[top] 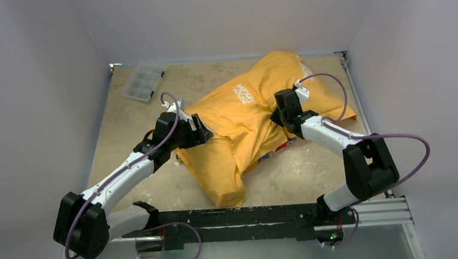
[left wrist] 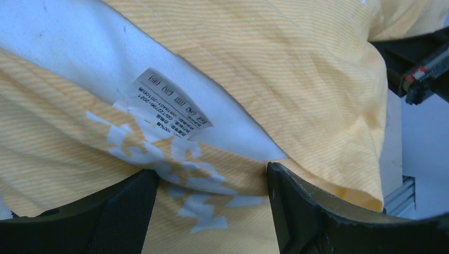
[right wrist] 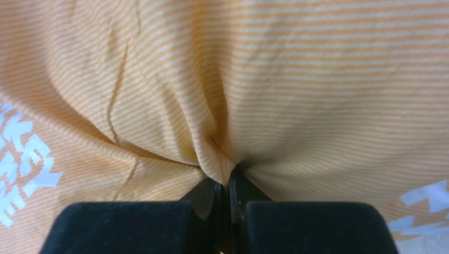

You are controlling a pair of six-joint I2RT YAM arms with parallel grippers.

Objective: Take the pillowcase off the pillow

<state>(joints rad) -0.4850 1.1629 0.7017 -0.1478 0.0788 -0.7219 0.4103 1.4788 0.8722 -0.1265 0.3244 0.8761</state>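
Observation:
The orange-yellow pillowcase (top: 244, 122) lies wrinkled across the middle of the table, white lettering on top. It covers the pillow, which shows only in the left wrist view as a white strip (left wrist: 69, 47) in the case's opening, beside a small tag (left wrist: 169, 103). My left gripper (top: 201, 131) is at the case's left edge. In its wrist view it (left wrist: 212, 174) is open, with a printed fold of the pillowcase (left wrist: 296, 63) between its jaws. My right gripper (top: 280, 117) is on the case's right part. In its wrist view it (right wrist: 229, 182) is shut on a pinched ridge of the pillowcase (right wrist: 222, 153).
A clear plastic compartment box (top: 142, 82) stands at the back left. A black rail (top: 250, 215) runs along the near edge. White walls enclose the tan tabletop (top: 313, 172). A coloured printed edge (top: 274, 152) peeks from under the case.

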